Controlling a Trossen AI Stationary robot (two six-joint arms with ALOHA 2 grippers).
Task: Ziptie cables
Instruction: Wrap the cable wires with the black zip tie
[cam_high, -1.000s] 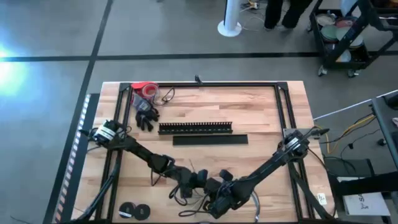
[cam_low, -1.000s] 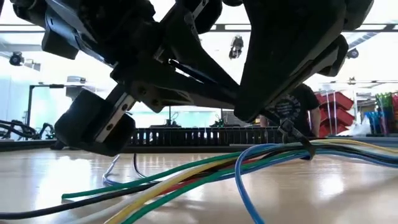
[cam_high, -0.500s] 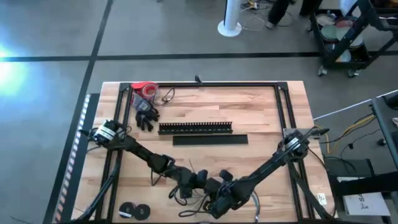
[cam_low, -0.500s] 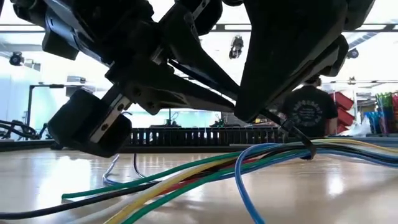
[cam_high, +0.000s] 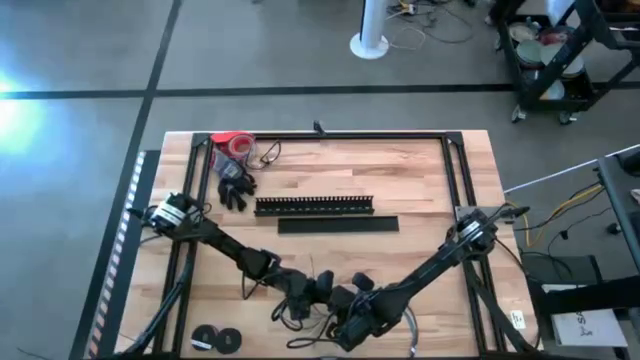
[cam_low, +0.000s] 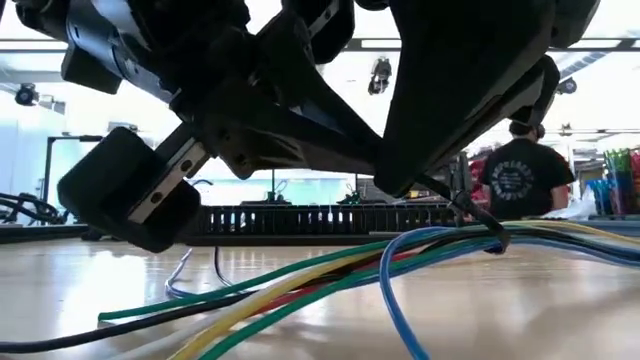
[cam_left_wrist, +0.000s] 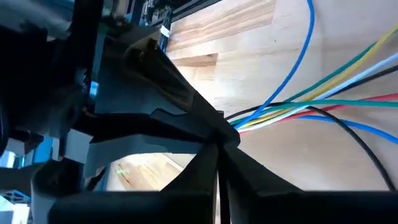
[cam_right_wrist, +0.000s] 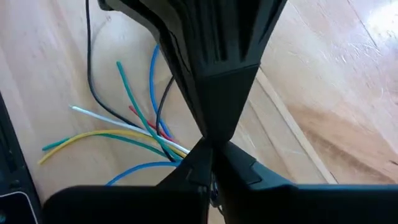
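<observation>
The cables (cam_low: 330, 275) lie on the table (cam_high: 420, 190) at about 6 o'clock in the high view, near the front edge, where both arms meet over them. In the low view they show as a loose sheaf of green, yellow, blue, red and black wires fanning out across the wood, pinched together at one spot by a thin black loop, probably the ziptie (cam_low: 492, 236), though it is too small to be sure.

The left gripper (cam_left_wrist: 219, 138) reaches in from 9 o'clock; its fingers are pressed together at the tips right where the wires gather, and they seem to be closed above the bundle. The right gripper (cam_right_wrist: 208, 149) comes in from 3 o'clock and also has its fingers closed to a point just above the wires; what it holds, if anything, cannot be told.

The wires look light, thin and limp. They will bend and splay at any push, and single strands can slip out of a loose hold. The best place to grip seems to be close beside the gathered point, across all strands at once, because farther out they spread and would escape.

The slotted bar (cam_high: 314, 205) and flat strip (cam_high: 338, 224) lie at the centre, close together.
</observation>
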